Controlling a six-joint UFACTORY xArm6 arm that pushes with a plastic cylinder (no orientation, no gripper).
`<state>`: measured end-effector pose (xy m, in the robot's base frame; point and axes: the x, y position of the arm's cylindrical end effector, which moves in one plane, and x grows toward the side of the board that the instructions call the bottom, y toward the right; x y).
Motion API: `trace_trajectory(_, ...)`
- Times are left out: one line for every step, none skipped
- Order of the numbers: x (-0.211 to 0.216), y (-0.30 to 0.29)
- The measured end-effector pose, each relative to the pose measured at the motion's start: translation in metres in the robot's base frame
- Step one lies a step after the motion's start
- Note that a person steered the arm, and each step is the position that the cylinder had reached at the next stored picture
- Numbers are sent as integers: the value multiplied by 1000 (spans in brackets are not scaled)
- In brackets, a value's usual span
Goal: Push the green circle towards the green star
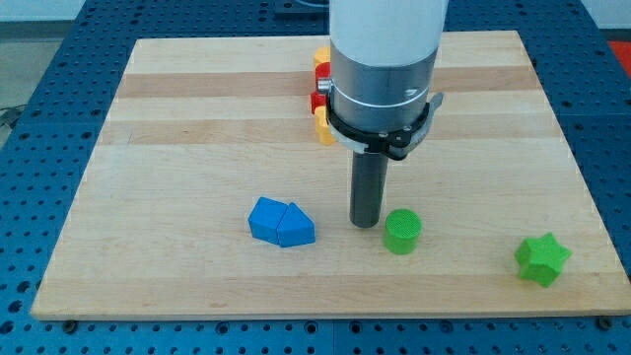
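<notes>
The green circle [402, 232], a short cylinder, stands on the wooden board [197, 118] a little right of centre near the view's bottom. The green star [542, 259] lies further to the view's right, near the board's bottom right corner. My tip [366, 223] is the lower end of the dark rod and rests just left of the green circle, close to it; I cannot tell whether they touch.
Two blue blocks [281, 223] lie together left of the tip. Red and yellow blocks [321, 94] sit at the view's top centre, mostly hidden behind the arm's white and grey body [385, 59].
</notes>
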<state>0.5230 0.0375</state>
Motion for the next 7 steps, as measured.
trace_trajectory(19, 0)
trace_trajectory(24, 0)
trace_trajectory(24, 11)
trace_trajectory(36, 53)
trace_trajectory(49, 75)
trace_trajectory(44, 71)
trace_trajectory(-1, 66)
